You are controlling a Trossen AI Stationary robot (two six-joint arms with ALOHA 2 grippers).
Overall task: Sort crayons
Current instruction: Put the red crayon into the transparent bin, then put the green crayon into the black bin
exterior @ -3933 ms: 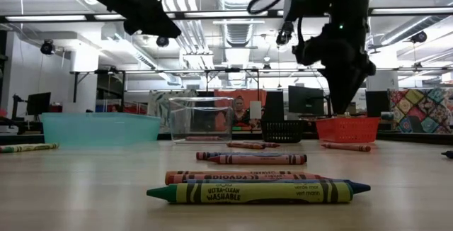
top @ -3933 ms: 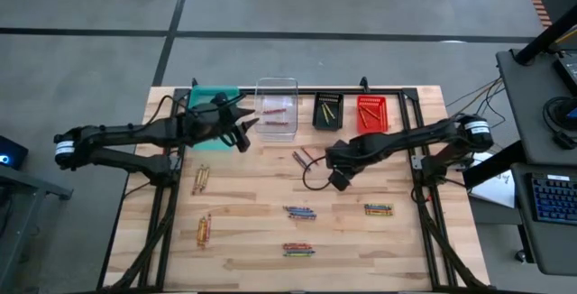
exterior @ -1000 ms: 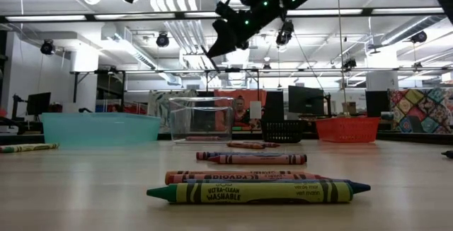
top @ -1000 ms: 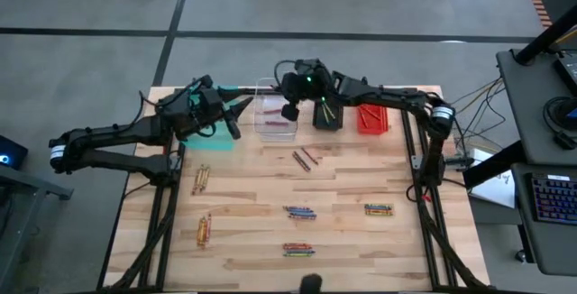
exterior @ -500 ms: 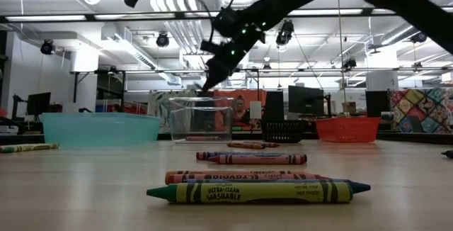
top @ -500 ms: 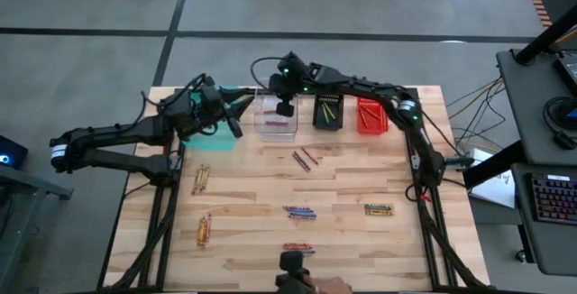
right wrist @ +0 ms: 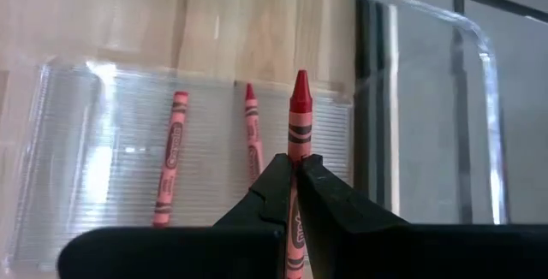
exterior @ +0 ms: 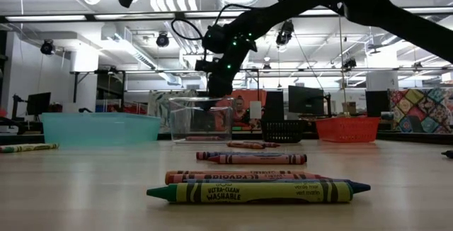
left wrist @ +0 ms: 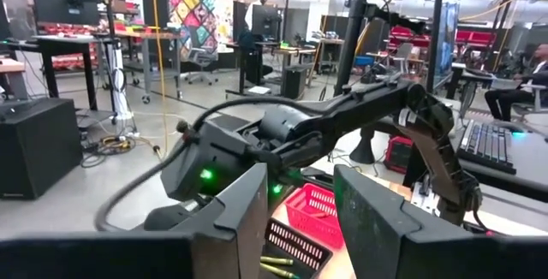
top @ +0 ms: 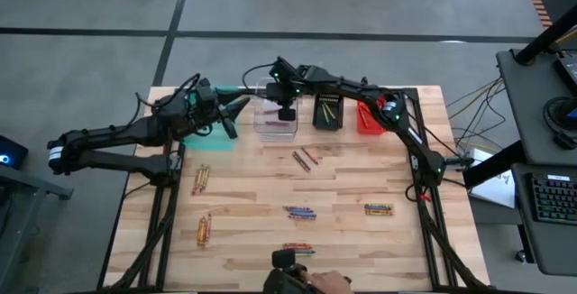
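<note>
Right wrist view shows the right gripper clamped on a red crayon above the clear bin at the table's far edge; release it low and centred, beside the two crayons already inside, while the left gripper, part-open and empty, waits over the teal bin.

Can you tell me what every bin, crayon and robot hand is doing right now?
Right gripper: over the clear bin, fingers shut on a red crayon.
Left gripper: over the teal bin, fingers apart, holding nothing.
Clear bin: two red crayons lie inside.
Black bin: crayons inside.
Red bin: crayons inside.
Loose crayons: lying in small groups on the table.
</note>
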